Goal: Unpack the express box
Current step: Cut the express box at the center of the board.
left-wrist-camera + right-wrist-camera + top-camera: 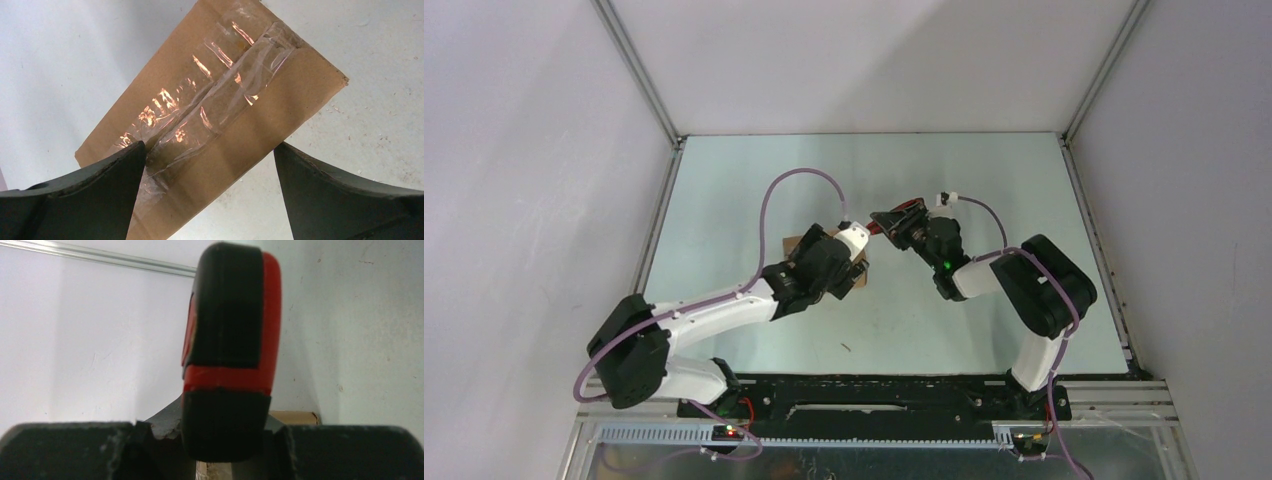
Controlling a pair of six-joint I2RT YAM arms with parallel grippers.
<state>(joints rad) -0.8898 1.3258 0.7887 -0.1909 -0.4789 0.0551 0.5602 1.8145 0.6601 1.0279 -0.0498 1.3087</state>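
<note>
Left gripper (pixel 209 155) hangs wide open over the box (pixel 285 107), lying flat on the surface (pixel 60 60), tape (pixel 220 97) seam intact. Beside the box, right gripper (pixel 225 440) clamps the knife (pixel 230 315). Unpinned, the box may skid under the blade, missing the seam.

The express box (pixel 793 243) lies on the desk (pixel 984 170), left of centre and directly beneath the left hand (pixel 836 262). One of the hand's spread fingers (pixel 115 175) is over the box's taped top, and the other is past its edge over bare desk. Just to the right, the right hand (pixel 902 225) holds a utility knife (pixel 886 218) between its fingers, above the desk, with the box beyond it.
</note>
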